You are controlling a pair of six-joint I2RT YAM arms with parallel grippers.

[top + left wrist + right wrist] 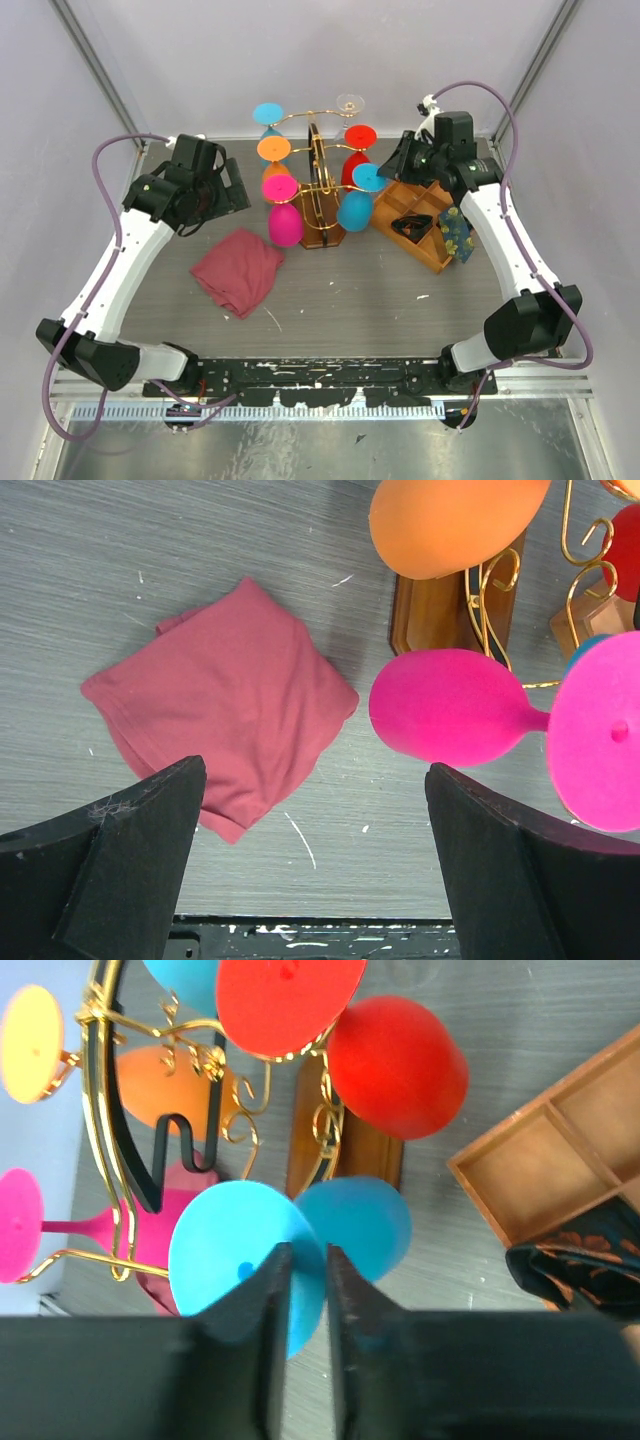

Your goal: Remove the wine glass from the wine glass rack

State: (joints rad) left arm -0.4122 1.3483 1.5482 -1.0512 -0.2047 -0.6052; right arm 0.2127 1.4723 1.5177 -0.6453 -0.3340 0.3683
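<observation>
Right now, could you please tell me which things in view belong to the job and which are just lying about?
Job: wine glass rack; blue wine glass, the edge of its foot at the fingertips of the right gripper.
Lying about: red cloth; compartmented wooden tray; dark patterned cloth.

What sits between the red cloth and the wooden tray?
The wine glass rack, hung with coloured glasses, stands between cloth and tray; the top view shows it.
</observation>
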